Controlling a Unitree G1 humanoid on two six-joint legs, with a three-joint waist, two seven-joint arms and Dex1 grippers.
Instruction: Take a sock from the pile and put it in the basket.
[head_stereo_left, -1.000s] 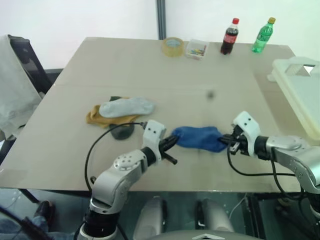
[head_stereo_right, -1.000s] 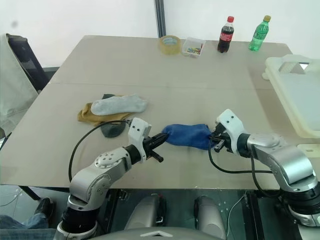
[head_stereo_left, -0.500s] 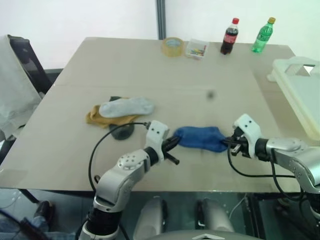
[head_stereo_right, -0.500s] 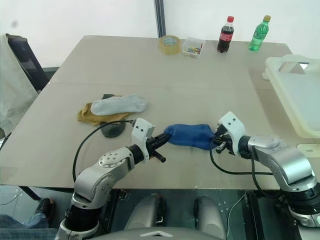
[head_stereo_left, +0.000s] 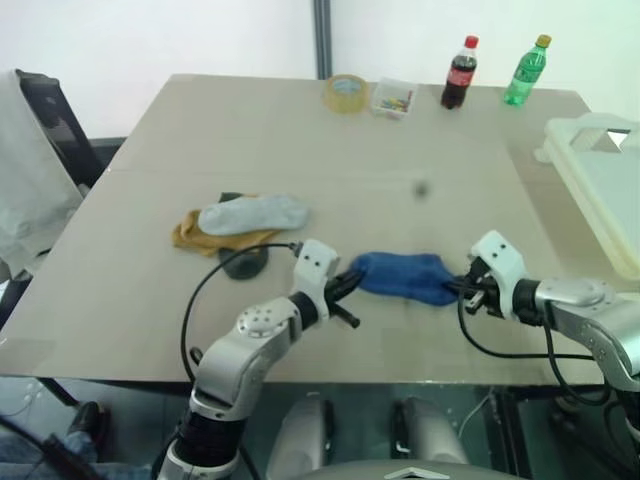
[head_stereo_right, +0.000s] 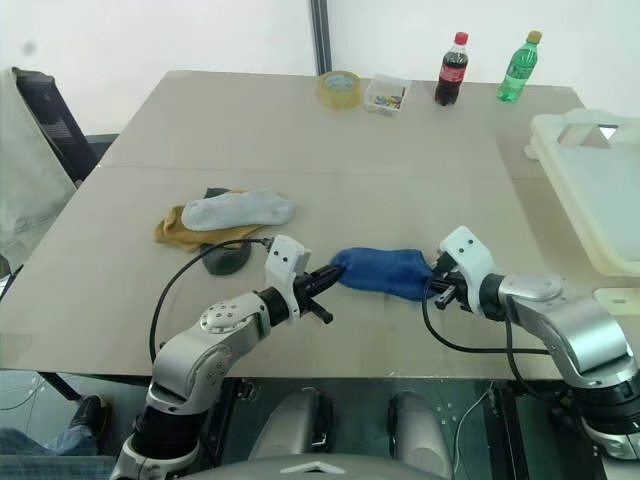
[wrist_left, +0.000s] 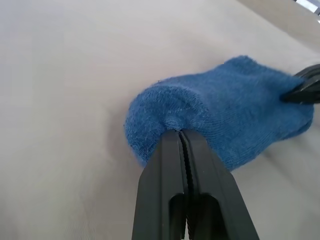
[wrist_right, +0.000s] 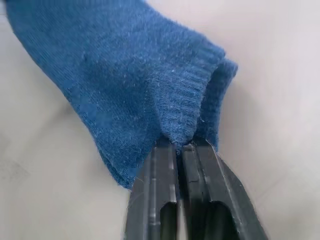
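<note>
Sock (head_stereo_left: 403, 276) lies on table (head_stereo_left: 300, 150) near front edge, between both grippers. Left gripper (wrist_left: 179, 134) pinches toe end, fingers together. Right gripper (wrist_right: 179, 146) nips ribbed cuff, fingers nearly closed. Pile (head_stereo_left: 240, 222) just left. Basket (head_stereo_left: 600, 170) far right.

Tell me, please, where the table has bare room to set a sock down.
The table is bare between the pile and the tape roll, and between the blue sock and the basket. The near edge is crowded by both grippers on that sock.
</note>
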